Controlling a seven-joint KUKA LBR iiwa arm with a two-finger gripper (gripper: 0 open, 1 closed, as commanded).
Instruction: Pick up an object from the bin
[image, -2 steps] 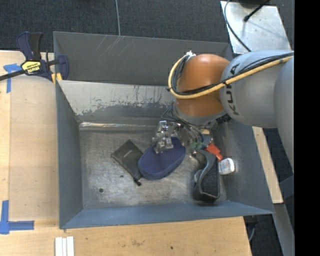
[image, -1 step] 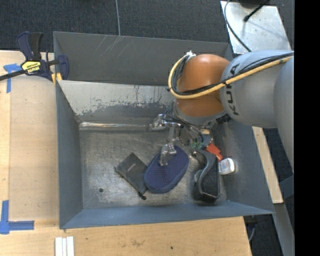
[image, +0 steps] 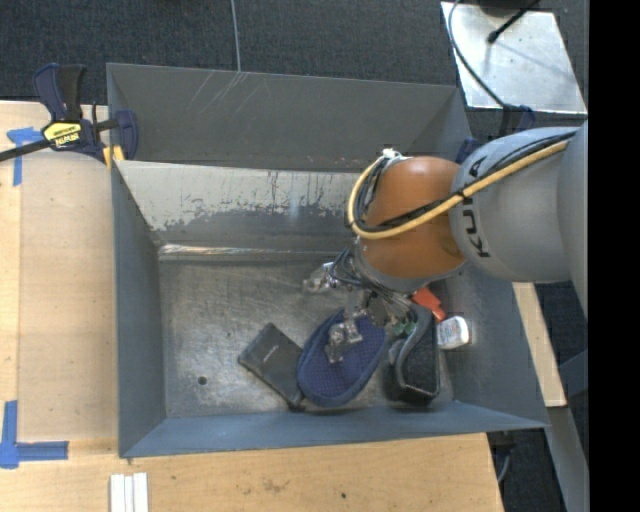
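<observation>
Blue slipper (image: 325, 378), where does it lie?
— On the bin's (image: 200, 320) floor, near the front wall, right of centre; my gripper (image: 350, 335) hangs directly over it.
— Is the gripper clenched on it?
— I cannot tell. A dark flat rectangle (image: 268, 355) lies against its left side; a black object (image: 420, 372) lies just right, a white-and-red item (image: 450, 330) beyond.
</observation>
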